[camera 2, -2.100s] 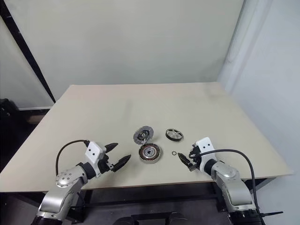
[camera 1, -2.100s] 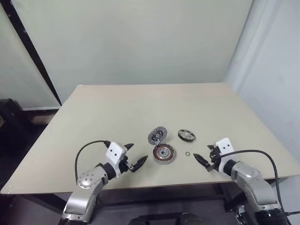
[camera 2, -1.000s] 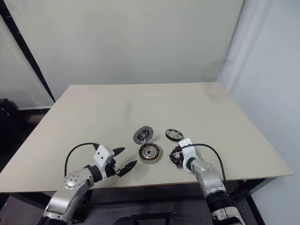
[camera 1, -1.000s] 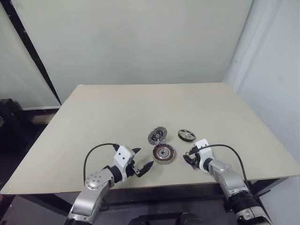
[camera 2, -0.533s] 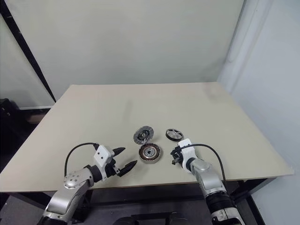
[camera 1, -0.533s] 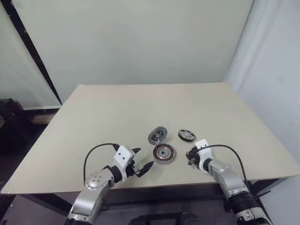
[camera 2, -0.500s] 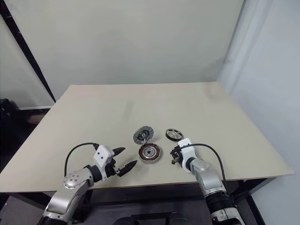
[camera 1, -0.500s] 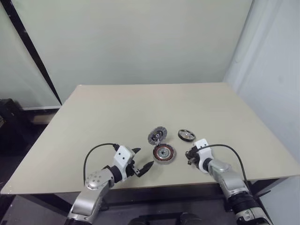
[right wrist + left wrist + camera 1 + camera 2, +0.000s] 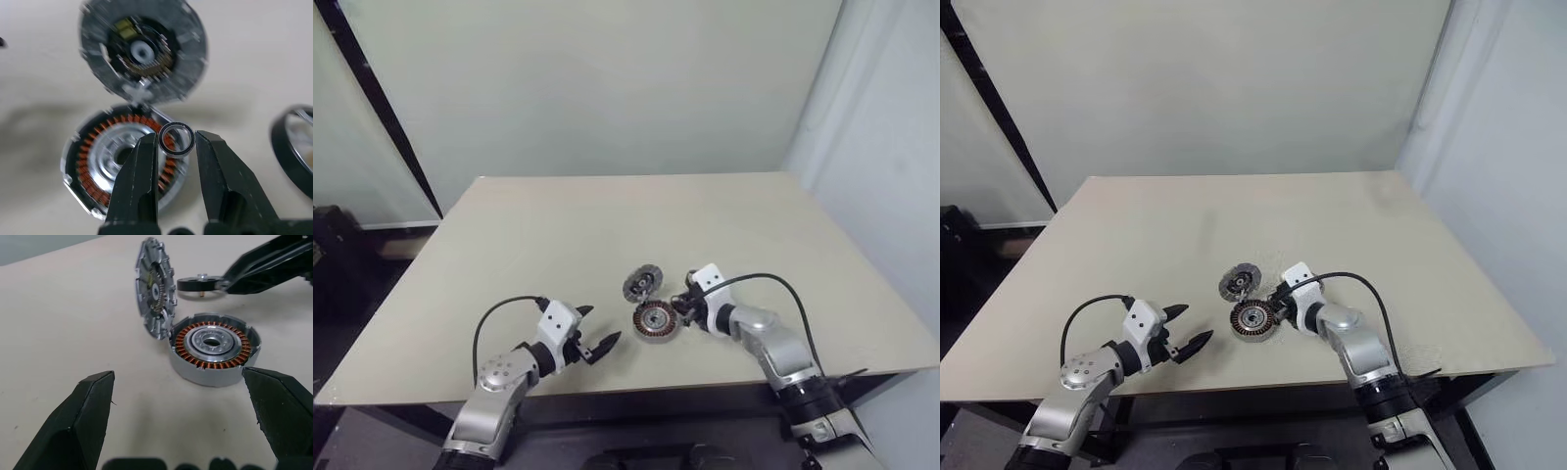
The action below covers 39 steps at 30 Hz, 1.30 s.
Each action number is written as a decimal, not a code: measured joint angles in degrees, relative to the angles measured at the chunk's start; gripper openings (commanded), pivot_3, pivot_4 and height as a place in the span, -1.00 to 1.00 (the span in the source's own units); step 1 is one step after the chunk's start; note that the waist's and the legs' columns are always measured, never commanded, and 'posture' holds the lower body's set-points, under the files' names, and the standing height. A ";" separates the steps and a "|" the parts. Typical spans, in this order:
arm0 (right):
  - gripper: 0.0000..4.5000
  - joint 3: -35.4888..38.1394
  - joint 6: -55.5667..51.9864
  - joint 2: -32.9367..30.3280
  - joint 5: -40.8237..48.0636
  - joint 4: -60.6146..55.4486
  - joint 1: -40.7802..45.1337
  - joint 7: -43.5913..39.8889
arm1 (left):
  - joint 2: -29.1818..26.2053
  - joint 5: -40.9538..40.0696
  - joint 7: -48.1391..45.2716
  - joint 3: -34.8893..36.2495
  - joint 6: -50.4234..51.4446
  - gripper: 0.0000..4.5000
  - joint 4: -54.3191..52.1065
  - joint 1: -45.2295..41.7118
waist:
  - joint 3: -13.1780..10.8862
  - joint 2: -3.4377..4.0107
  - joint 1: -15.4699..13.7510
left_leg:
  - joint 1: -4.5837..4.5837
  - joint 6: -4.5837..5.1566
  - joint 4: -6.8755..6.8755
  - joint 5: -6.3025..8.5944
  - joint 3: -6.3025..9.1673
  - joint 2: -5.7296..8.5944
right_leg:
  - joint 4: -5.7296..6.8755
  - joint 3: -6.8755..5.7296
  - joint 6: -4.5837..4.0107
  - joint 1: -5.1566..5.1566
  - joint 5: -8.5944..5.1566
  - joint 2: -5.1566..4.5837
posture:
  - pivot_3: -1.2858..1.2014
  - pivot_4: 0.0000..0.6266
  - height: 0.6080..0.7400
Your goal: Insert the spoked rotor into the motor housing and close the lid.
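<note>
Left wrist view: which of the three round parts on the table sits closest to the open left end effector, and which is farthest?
1. Round motor housing with orange-copper windings: lying flat, just ahead of the left end effector.
2. Grey metal lid with ribbed rim: behind the housing, tilted up on its edge.
3. Dark spoked rotor ring: farthest back, lying flat.

I see a thin washer ring [image 9: 176, 138] raised over the beige desk [image 9: 558, 235], which stands before a pale wall [image 9: 607, 88].
</note>
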<state>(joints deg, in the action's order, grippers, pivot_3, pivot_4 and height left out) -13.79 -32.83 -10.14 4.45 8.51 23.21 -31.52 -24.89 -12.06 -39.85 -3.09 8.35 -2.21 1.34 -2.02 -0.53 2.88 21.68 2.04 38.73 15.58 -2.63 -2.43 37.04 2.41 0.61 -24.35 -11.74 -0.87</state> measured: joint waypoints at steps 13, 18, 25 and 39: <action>-0.64 -3.22 2.06 3.70 -1.18 7.57 1.34 0.18 | 0.00 0.00 -0.38 -0.08 0.00 1.00 -0.02 0.30 | 0.00 0.01 -0.01 | 0.00 0.00 -0.01 0.00 0.01 0.00 | 0.01 -0.02 0.00 0.00 0.00 -0.01 | 0.03 -1.00 1.00; -0.64 -3.22 3.14 3.92 -1.98 9.34 1.41 0.22 | 0.02 0.01 -0.38 -0.12 0.00 1.00 -0.07 0.33 | 0.00 0.01 0.00 | 0.00 0.00 -0.01 0.00 0.01 0.00 | 0.01 -0.02 0.00 -0.01 0.00 0.00 | 0.03 -1.00 1.00; -0.64 -3.22 3.50 4.20 -2.35 10.12 1.41 0.11 | 0.03 0.02 -0.34 -0.22 0.00 1.00 -0.12 0.37 | 0.00 0.01 0.00 | 0.00 -0.01 -0.02 0.00 0.01 0.00 | 0.01 -0.02 0.00 -0.01 0.00 0.00 | 0.03 -1.00 1.00; -0.64 -5.00 3.39 4.22 -2.64 10.12 1.24 -0.73 | 0.05 0.05 -0.32 -0.41 0.00 1.00 -0.11 0.39 | -0.01 0.02 0.00 | 0.00 -0.01 -0.02 0.00 0.01 0.00 | 0.01 -0.02 0.00 -0.02 0.00 0.00 | 0.03 -1.00 1.00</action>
<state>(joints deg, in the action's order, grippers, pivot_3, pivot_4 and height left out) -18.79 -29.44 -5.91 1.81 18.63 24.45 -32.26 -24.84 -12.01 -40.17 -3.49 8.35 -2.32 1.73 -2.03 -0.51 2.89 21.68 2.04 38.71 15.58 -2.61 -2.43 37.05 2.39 0.61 -24.37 -11.74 -0.87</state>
